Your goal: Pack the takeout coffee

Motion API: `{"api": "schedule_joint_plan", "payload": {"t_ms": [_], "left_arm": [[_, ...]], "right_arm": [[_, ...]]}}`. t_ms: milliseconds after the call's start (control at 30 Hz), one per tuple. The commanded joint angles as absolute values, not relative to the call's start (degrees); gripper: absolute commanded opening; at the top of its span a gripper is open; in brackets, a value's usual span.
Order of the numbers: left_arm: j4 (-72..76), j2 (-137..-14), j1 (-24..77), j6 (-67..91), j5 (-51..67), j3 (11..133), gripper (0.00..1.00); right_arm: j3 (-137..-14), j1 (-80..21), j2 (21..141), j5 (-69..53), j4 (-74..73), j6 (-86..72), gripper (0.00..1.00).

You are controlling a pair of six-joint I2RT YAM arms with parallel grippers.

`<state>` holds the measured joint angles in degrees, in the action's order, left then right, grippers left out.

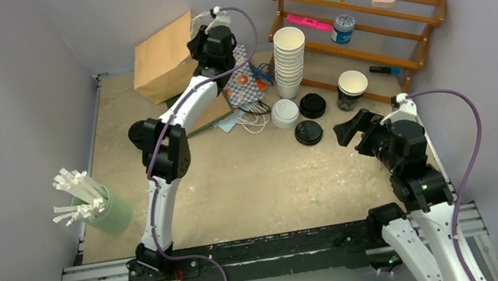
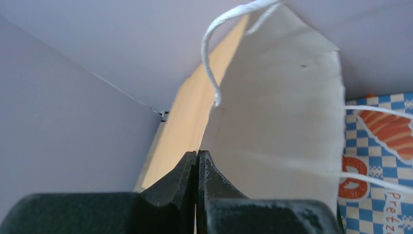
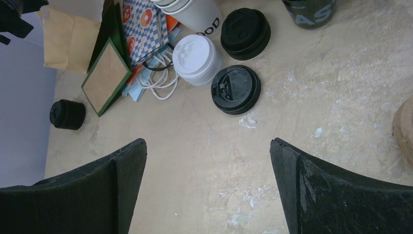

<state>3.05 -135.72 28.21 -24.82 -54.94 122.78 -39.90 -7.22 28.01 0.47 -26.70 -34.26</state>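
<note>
The pale, mottled table (image 1: 253,185) carries a tall stack of white cups (image 1: 290,58) at its far side. Just in front of the stack stand a stack of white lids (image 1: 285,113) and a stack of black lids (image 1: 313,105) side by side, with another black lid (image 1: 309,132) just nearer. Right of the stack are a dark lidless cup (image 1: 352,89) and a wooden rack (image 1: 362,17); left of it are a heap of printed bags (image 1: 245,84) and a brown paper bag (image 1: 162,64), and well off to the near left is a green cup of white straws (image 1: 110,211).

Left arm (image 1: 184,109) stretched far forward with left tool (image 2: 197,163) pinched shut, right arm (image 1: 427,188) folded near, right tool (image 3: 208,192) spread wide
</note>
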Motion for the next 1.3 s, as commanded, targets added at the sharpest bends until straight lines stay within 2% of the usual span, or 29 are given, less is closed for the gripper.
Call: {"api": "schedule_joint_plan", "payload": {"t_ms": [0, 167, 300, 567, 833, 1000, 1267], "left_arm": [[11.7, -128.7, 28.5, -30.4, -56.4, 127.7, 0.00], [12.9, -122.7, 28.5, -30.4, -55.2, 126.6, 0.00], [9.9, -115.1, 28.6, -24.0, -50.9, 122.6, 0.00], [-5.8, -96.2, 28.5, -4.4, -32.0, 113.3, 0.00], [-7.6, -75.2, 28.5, 8.2, -12.0, 91.6, 0.00], [-6.8, -64.0, 28.6, 16.1, -1.4, 73.2, 0.00], [-3.1, -51.4, 28.6, 22.8, 7.0, 50.4, 0.00]], "right_arm": [[-43.4, -7.3, 28.1, 0.1, -25.3, -33.3, 0.98], [-44.0, -7.3, 28.2, -1.3, -25.3, -32.8, 0.98], [-44.3, -7.3, 27.9, -2.6, -25.3, -32.5, 0.98], [-47.0, -7.3, 29.3, -5.0, -26.2, -30.3, 0.98], [-51.1, -7.3, 31.6, -7.5, -28.1, -29.6, 0.98], [-53.3, -7.3, 32.5, -8.9, -29.0, -29.5, 0.98], [-56.0, -7.3, 37.2, -20.9, -28.7, -32.0, 0.96]]}}
